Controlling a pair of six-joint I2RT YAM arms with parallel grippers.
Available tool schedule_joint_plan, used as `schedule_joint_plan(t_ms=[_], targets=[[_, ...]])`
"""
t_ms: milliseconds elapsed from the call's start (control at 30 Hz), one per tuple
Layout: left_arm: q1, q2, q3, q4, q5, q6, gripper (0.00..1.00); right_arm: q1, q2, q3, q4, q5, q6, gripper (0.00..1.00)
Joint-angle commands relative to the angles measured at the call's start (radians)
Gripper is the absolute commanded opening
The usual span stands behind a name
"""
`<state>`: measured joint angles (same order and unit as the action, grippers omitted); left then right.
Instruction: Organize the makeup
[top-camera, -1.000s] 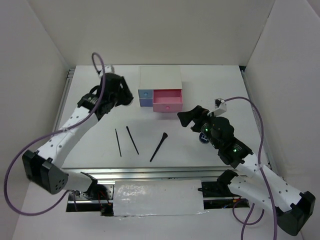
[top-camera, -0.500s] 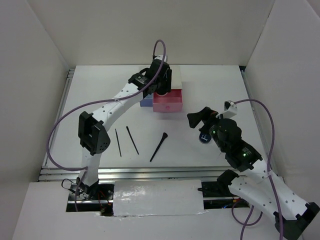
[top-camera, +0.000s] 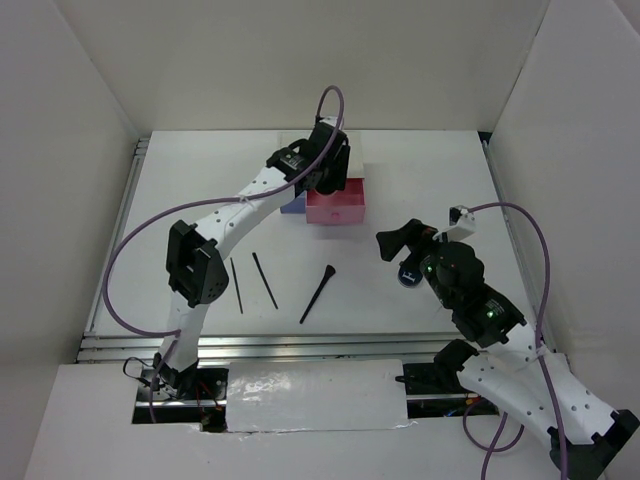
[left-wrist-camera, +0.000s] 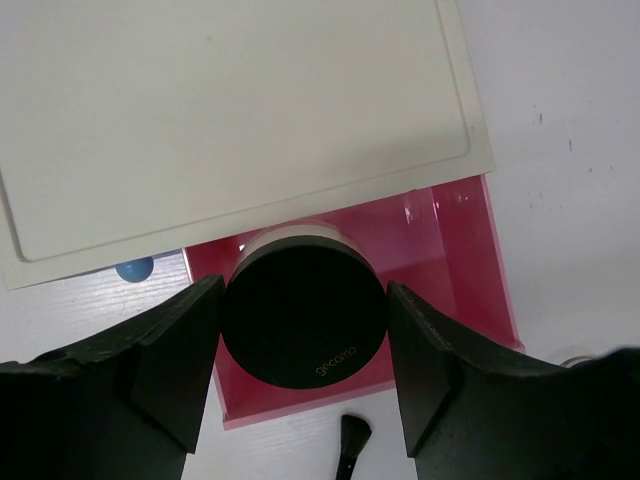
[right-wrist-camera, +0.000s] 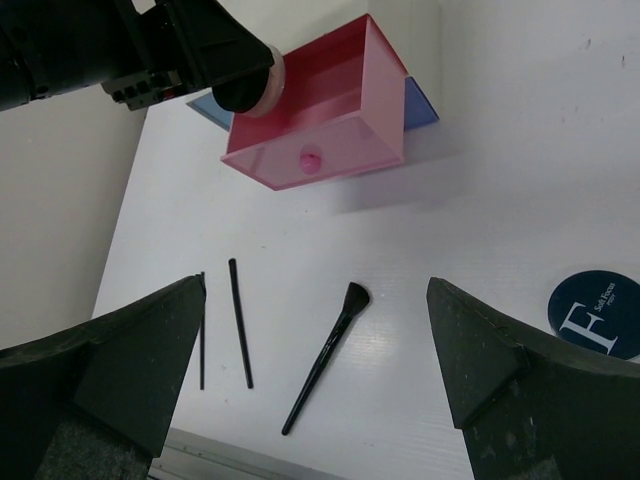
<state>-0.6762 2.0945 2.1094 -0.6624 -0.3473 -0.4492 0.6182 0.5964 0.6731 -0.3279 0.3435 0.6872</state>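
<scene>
Left gripper (left-wrist-camera: 303, 345): clamped on a round black compact, one finger on each side of it; upper middle of the overhead view.
Held compact (left-wrist-camera: 303, 318): lid up, pale printing near its lower edge in the left wrist view; over the open pink drawer (left-wrist-camera: 452, 262), toward that drawer's left side. Contact with the drawer floor: cannot tell.
Right gripper (top-camera: 397, 240): spread wide, nothing between the fingers; right of centre in the overhead view, above the table (top-camera: 450, 170).
Second compact (right-wrist-camera: 596, 316): flat on the table, large "F" on the lid; lower right edge of the right wrist view, partly cut off.
Pencils: two thin black ones (top-camera: 236, 285) (top-camera: 265, 280), near each other and apart, lower left of centre overhead.
Brush (top-camera: 318, 293): flat on the table, right of the pencils, flared end toward the drawers.
White box (left-wrist-camera: 230, 120): upper part of the left wrist view.
Blue drawer (right-wrist-camera: 421, 101): beside the pink one, shut.
</scene>
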Motion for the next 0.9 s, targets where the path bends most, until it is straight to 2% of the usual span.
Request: schedule_joint_plan(t_ms=[0, 133, 267, 367, 400, 467, 500, 533, 867], targets=[[-0.011, -0.011, -0.005, -0.003, -0.030, -0.008, 0.13, -0.005, -0.003, -0.010, 0.015, 0.003, -0.014, 1.00], [-0.014, -0.011, -0.022, -0.009, -0.027, -0.020, 0.18, -0.005, -0.001, -0.015, 0.020, 0.002, -0.014, 1.00], [-0.014, -0.010, -0.023, -0.020, -0.027, -0.036, 0.27, -0.005, 0.006, -0.017, 0.016, 0.008, -0.015, 1.00], [-0.013, -0.011, -0.023, -0.023, -0.027, -0.043, 0.43, -0.005, 0.009, -0.020, 0.018, 0.008, -0.015, 1.00], [-0.014, -0.008, -0.020, -0.031, -0.030, -0.045, 0.52, -0.005, 0.011, -0.018, 0.018, 0.008, -0.015, 1.00], [-0.013, -0.011, -0.023, -0.029, -0.025, -0.051, 0.64, -0.005, 0.019, -0.018, 0.018, 0.012, -0.017, 1.00], [-0.014, -0.010, -0.020, -0.032, -0.025, -0.054, 0.89, -0.005, 0.023, -0.020, 0.016, 0.014, -0.017, 1.00], [-0.014, -0.010, -0.012, -0.034, -0.019, -0.054, 0.99, -0.006, 0.028, -0.020, 0.016, 0.015, -0.015, 1.00], [-0.014, -0.073, 0.034, -0.055, -0.024, -0.068, 0.99, -0.018, 0.101, -0.017, -0.003, 0.041, -0.005, 1.00]])
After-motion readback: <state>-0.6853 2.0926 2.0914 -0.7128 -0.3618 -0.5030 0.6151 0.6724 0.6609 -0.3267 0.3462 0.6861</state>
